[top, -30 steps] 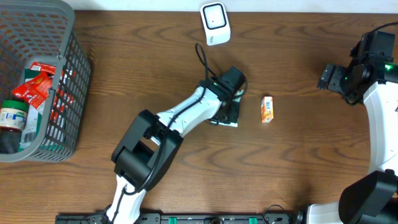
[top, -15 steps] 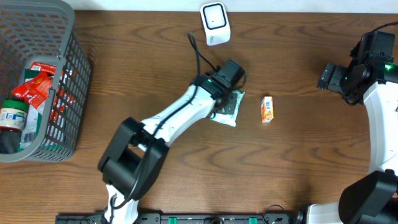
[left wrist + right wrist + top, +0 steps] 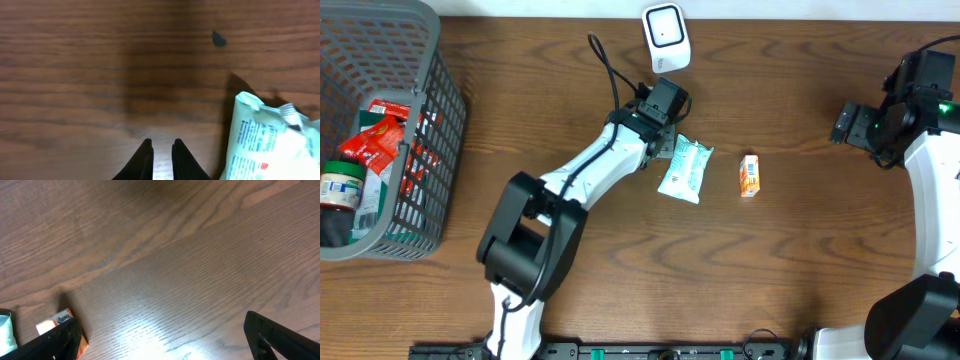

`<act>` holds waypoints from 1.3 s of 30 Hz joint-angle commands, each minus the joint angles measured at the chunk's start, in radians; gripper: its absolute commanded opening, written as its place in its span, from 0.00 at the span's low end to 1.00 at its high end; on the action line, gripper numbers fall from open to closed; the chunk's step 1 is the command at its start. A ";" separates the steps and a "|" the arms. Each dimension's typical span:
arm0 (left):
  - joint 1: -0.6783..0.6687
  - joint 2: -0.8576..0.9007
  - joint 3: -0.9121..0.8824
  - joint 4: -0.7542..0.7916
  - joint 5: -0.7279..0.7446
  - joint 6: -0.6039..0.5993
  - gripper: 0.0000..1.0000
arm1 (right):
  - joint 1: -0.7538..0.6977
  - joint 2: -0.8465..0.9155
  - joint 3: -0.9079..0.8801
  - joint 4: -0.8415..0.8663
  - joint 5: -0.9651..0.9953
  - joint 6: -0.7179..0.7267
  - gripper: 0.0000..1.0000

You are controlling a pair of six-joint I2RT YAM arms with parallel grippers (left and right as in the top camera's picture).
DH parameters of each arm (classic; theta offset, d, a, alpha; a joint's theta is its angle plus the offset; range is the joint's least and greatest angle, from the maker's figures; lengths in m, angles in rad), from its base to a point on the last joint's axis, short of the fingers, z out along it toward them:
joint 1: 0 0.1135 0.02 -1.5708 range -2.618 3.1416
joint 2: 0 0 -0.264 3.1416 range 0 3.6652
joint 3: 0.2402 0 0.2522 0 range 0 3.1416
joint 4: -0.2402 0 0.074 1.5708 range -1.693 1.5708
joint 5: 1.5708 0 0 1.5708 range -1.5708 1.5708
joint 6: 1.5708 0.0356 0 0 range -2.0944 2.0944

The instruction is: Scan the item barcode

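A white and teal packet (image 3: 682,170) lies flat on the wooden table, just right of my left gripper (image 3: 662,150). In the left wrist view the packet (image 3: 270,145) sits to the right of my left gripper (image 3: 161,150), whose fingers stand almost together with nothing between them. A white barcode scanner (image 3: 665,38) stands at the back of the table, beyond the left arm. A small orange box (image 3: 749,175) lies right of the packet. My right gripper (image 3: 850,125) hovers at the far right, wide open and empty (image 3: 165,340); the orange box (image 3: 52,322) shows beside its left finger.
A grey mesh basket (image 3: 435,130) with several grocery items stands at the far left. The left arm stretches from the front edge up towards the scanner, its cable looping above it.
My left gripper was down over the packet a second ago. It has since moved up and to the left, leaving the packet flat on the table. The right arm has not moved.
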 commanded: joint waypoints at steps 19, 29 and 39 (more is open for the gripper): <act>-0.106 0.053 -0.002 0.020 0.184 0.008 0.15 | 0.000 -0.003 0.008 0.000 0.005 0.000 0.99; -0.117 0.053 -0.002 0.023 0.184 -0.146 0.15 | 0.000 -0.003 0.008 0.000 0.005 0.000 0.99; -0.116 0.053 -0.002 0.019 0.240 -0.243 0.16 | 0.000 -0.003 0.008 0.000 0.005 0.000 0.99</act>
